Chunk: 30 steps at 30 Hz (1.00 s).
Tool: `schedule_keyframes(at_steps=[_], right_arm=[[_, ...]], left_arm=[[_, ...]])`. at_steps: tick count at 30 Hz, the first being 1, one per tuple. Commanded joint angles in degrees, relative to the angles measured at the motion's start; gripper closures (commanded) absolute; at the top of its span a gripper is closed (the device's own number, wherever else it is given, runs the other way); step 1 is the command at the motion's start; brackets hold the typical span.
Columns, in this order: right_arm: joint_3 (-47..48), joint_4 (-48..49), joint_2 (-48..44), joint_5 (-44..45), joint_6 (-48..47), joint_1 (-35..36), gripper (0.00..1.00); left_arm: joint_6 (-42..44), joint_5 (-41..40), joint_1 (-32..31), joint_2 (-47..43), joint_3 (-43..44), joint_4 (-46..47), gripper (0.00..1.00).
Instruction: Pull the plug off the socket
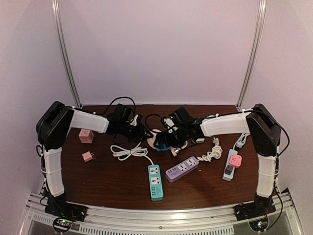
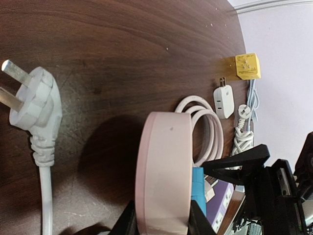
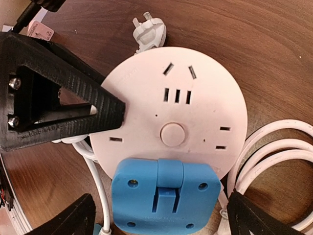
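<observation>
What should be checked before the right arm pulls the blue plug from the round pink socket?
1. Left gripper clamped on the round pink socket: ok, one finger on each face.
2. Blue plug sitting in the socket: ok.
3. Right gripper open and straddling the plug: ok.
4. Its fingers touching the plug: not ok, there is a gap on both sides.
5. White cable coil out of the closing path: cannot tell, it lies close to one finger.
</observation>
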Motion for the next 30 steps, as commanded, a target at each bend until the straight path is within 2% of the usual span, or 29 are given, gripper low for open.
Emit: schedule_keyframes(at_steps=[1,6,11,18,30], right_arm=[[2.7,0.9,1.9,-1.3,-0.3,0.0,0.06],[3.4,1.6,3.0,-1.3,-0.1,-0.1,0.11],[3.6,2.0,3.1,-1.3,0.3,-0.2,0.28],[2.6,2.6,1.6,-0.8,1.1,-0.3,0.59],[1.2,4.9,-3.0,0.5,2.3,-1.1,0.64]], left_arm=[[2.3,-6.5,0.4,3.8,-0.6,-4.7,0.97],[2.4,-6.7,0.4,4.0,-0.7,-5.0,0.98],[2.4,-7.2,0.4,4.2,-0.6,-5.4,0.98],[2.9,-9.8,0.4,4.5,-0.5,-7.3,1.00],[7.7,-18.2,0.4,5.6,0.1,-13.2,1.00]])
